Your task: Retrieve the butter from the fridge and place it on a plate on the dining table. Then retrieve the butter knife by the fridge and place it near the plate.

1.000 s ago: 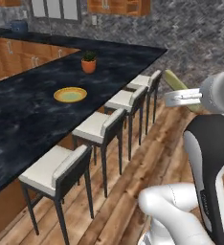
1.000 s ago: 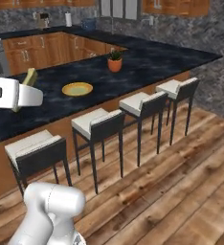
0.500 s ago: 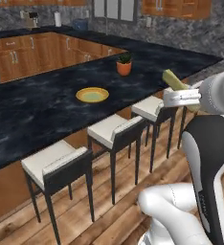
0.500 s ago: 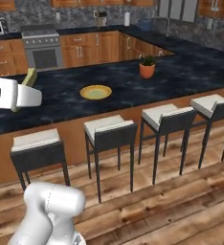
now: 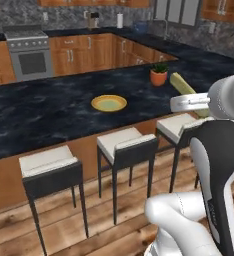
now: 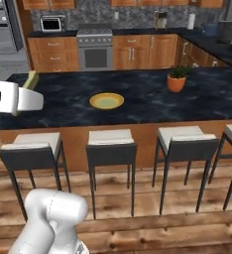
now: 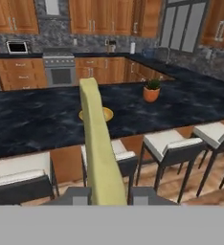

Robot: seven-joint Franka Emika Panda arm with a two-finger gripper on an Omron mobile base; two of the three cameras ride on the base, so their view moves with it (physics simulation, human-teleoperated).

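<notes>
From the plate [image 5: 109, 103] as landmark: it lies on the dining table [image 5: 39, 115], above the middle stool [image 5: 126, 144]. To its right stands a potted plant [image 5: 159, 75] on the same top. Further right, off the table's edge and above the stools, the gripper [image 7: 103, 195] is clamped on the butter [image 7: 98, 148], which sticks out forward between its fingers toward the plate
</notes>
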